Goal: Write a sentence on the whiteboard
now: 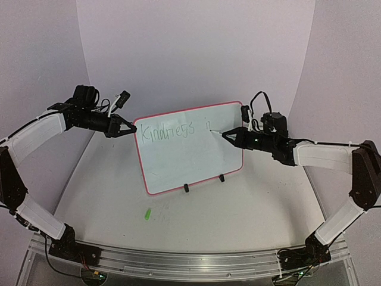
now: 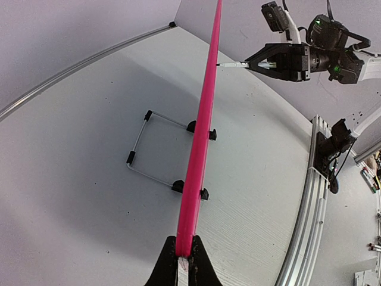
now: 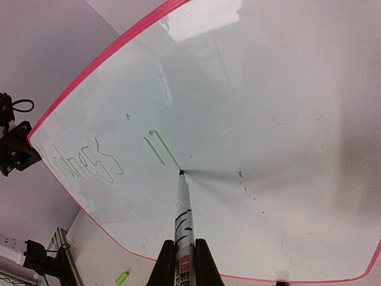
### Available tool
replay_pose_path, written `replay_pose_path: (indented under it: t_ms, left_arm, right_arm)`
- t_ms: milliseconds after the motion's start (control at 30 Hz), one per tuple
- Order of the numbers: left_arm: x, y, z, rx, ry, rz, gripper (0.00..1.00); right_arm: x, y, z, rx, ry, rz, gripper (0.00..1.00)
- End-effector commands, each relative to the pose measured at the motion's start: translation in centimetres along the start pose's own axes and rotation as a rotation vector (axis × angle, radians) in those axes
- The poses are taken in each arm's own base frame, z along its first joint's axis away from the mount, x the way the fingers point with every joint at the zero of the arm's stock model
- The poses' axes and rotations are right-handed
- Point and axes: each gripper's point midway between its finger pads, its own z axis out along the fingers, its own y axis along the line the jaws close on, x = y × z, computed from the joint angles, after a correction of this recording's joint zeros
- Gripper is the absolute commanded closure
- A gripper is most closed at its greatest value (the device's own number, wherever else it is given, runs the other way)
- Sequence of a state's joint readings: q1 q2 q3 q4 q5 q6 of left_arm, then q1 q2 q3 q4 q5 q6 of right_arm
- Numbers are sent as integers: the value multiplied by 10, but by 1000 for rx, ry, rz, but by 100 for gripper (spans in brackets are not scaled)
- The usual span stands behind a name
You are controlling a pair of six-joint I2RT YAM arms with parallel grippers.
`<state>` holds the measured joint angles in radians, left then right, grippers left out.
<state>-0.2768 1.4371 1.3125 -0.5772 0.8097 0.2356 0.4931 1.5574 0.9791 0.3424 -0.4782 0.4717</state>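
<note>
The whiteboard point(image 1: 190, 161) stands upright on its wire stand in the middle of the table, pink-red rim all round. Green handwriting point(image 1: 164, 133) reads "Kindness", followed by the first strokes of another word point(image 3: 158, 146). My left gripper point(image 1: 128, 127) is shut on the board's left edge; the left wrist view shows the pink rim point(image 2: 199, 149) pinched between the fingers. My right gripper point(image 1: 229, 136) is shut on a white marker point(image 3: 183, 208), whose tip touches the board at the end of the newest stroke. Only one line of writing shows.
A green marker cap point(image 1: 147, 213) lies on the table in front of the board, also in the right wrist view point(image 3: 122, 276). The wire stand point(image 2: 146, 146) with black clips reaches behind the board. An aluminium rail point(image 1: 190, 262) runs along the near edge.
</note>
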Motion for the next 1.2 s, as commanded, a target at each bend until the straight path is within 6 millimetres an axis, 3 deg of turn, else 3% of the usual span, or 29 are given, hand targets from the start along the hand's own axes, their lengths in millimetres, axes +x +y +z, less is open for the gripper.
replay_pose_path:
  t_ms: [0,200,367,600,900,1167]
  left_arm:
    - [-11,-12,-5,18,-35,60,100]
    - [-12,-12,-6,16,-36,63,100]
    - [-12,-12,-6,15,-36,63,100]
    - [-12,-12,-6,14,-35,63,100]
    - [-12,-12,-6,14,-35,63,100]
    - [-12,-12,-6,14,-36,65,100]
  right_arm:
    - [-32,12,-9,-7,-92,-26,100]
    - [-53,25,-13,-37,-148,-41,100]
    - [-59,28,-13,-45,-167,-45,100]
    - [-57,24,-9,-34,-162,-40,100]
    - [-62,18,-20,20,-202,-39,100]
    - [-49,11,-15,28,-166,-22,100]
